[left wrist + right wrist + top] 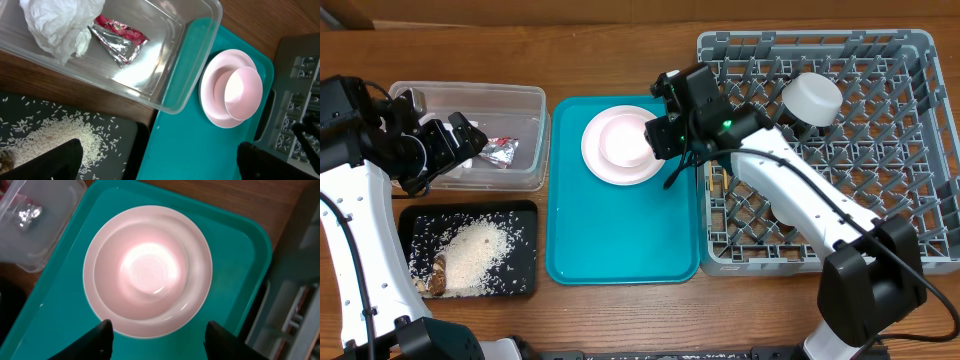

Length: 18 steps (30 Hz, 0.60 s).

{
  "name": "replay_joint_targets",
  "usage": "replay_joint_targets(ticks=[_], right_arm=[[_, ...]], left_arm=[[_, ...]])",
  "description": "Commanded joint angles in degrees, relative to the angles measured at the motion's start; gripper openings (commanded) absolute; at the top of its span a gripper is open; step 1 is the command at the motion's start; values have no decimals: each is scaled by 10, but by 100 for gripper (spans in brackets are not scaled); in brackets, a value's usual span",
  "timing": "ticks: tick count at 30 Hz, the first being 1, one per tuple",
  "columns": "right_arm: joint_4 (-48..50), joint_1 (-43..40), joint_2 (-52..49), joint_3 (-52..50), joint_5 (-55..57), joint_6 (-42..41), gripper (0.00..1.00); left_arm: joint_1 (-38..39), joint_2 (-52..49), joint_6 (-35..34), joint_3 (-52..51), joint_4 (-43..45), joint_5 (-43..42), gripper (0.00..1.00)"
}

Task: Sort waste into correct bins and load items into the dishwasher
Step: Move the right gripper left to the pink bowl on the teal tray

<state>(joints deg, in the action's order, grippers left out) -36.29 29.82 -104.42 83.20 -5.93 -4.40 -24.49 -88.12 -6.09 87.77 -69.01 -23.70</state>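
Note:
A pale pink bowl (626,141) sits in a pale pink plate (597,152) on the teal tray (620,240). My right gripper (657,130) is open and empty, right above the plate's right rim; the bowl (142,275) and plate (197,300) show in the right wrist view. My left gripper (460,140) is open and empty over the clear tub (525,100), which holds the white napkin (55,25) and the foil wrapper (120,42). Rice (475,250) with brown scraps lies in the black tray (525,275). A white bowl (812,98) stands upside down in the grey dish rack (920,150).
The wooden table edge runs along the top. The dish rack fills the right side, next to the teal tray. The black tray lies in front of the clear tub at the left.

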Motion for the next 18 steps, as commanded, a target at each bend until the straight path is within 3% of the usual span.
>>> replay_joint_targets(ticks=[1, 11, 18], right_arm=[[38, 9, 14, -36, 29, -4, 64], [148, 41, -2, -97, 15, -31, 68], [204, 82, -48, -101, -10, 16, 68]], left_arm=[[1, 4, -8, 10, 1, 3, 100], [1, 4, -8, 10, 1, 3, 100], [1, 4, -8, 10, 1, 3, 100]])
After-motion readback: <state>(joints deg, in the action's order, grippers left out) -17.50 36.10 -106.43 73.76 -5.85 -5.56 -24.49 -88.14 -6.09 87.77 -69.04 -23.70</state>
